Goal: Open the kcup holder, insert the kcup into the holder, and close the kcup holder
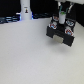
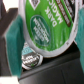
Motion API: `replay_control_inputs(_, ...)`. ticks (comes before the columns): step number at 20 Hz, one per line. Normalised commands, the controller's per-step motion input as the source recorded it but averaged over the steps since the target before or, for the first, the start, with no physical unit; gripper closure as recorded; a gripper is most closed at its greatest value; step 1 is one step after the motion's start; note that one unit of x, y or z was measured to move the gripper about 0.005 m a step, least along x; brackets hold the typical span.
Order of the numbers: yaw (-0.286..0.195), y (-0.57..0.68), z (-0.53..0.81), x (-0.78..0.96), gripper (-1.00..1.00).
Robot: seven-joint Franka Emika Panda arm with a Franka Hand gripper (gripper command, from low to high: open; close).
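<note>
The kcup holder (image 1: 60,34) is a black box on the white table at the exterior view's right, its drawer out and pod slots showing. My gripper (image 1: 62,18) hangs right over it. In the wrist view the kcup (image 2: 46,27) shows its green "Dark Magic" top, tilted, between my teal fingers (image 2: 12,46). The gripper (image 2: 45,37) is shut on it just above the black holder (image 2: 55,70). Another pod (image 2: 28,59) sits in a slot below.
A tall white bottle-shaped object (image 1: 25,11) stands at the back on the exterior view's left. Red-and-white pods (image 1: 54,24) sit at the top of the black box. The white table (image 1: 30,55) spreads in front.
</note>
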Motion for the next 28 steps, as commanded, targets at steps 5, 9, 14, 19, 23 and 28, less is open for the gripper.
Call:
replay_control_inputs(5,0.0,0.09,-0.03,0.24,1.0)
replay_control_inputs(9,0.019,0.04,-0.15,0.04,1.0)
replay_control_inputs(14,0.033,0.0,-0.11,-0.04,1.0)
replay_control_inputs(19,0.018,-0.07,0.04,-0.03,1.0)
replay_control_inputs(23,0.0,-0.05,0.2,-0.06,1.0)
replay_control_inputs(28,0.002,0.0,-0.15,0.07,1.0)
